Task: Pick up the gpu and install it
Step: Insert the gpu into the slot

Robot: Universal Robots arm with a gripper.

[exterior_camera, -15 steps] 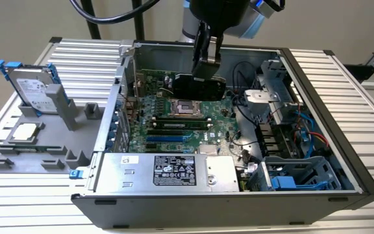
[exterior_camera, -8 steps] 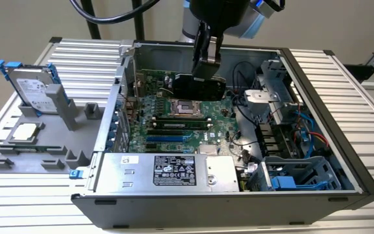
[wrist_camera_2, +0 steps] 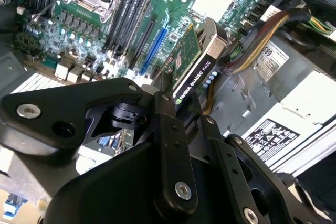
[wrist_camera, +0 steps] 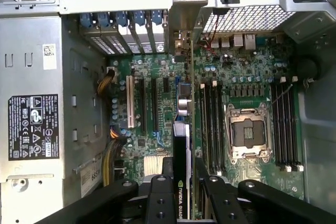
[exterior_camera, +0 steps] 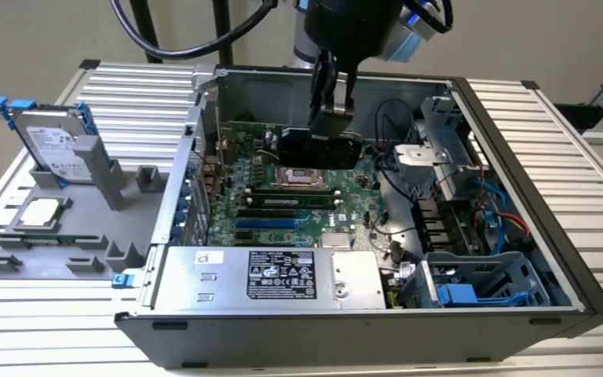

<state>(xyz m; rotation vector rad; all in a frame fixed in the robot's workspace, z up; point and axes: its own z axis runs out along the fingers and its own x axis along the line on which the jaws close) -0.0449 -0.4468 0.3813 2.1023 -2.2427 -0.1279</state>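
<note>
Nearest the exterior camera runs the front wall of the open computer case (exterior_camera: 312, 334), and just behind it, inside, lie the grey power supply (exterior_camera: 270, 276) with its label and the blue-latched drive cage (exterior_camera: 474, 284) toward the exterior view's right. Beyond these the green motherboard (exterior_camera: 280, 208) lies flat on the case floor, its empty CPU socket (exterior_camera: 304, 176) near the middle and memory slots beside it.

Above the socket hangs the gripper (exterior_camera: 333, 118), closed on the gpu (exterior_camera: 320, 149) — the card is held clear of the board, black cooler facing the exterior camera. In the second wrist view the black fingers (wrist_camera_2: 168, 129) clamp the gpu (wrist_camera_2: 195, 64) by its near end, the card tilted, with the blue expansion slot (wrist_camera_2: 153, 51) just beside it on the board below. In the first wrist view the gpu (wrist_camera: 182, 174) shows edge-on between the fingers (wrist_camera: 160, 203), its silver end bracket (wrist_camera: 185, 14) up near the case's rear slot openings.

Off to the exterior view's left, well apart from the case, a grey fixture (exterior_camera: 60, 228) holds a hard drive (exterior_camera: 56, 145) upright in a blue frame — a CPU chip (exterior_camera: 40, 213) lies flat on it too.
</note>
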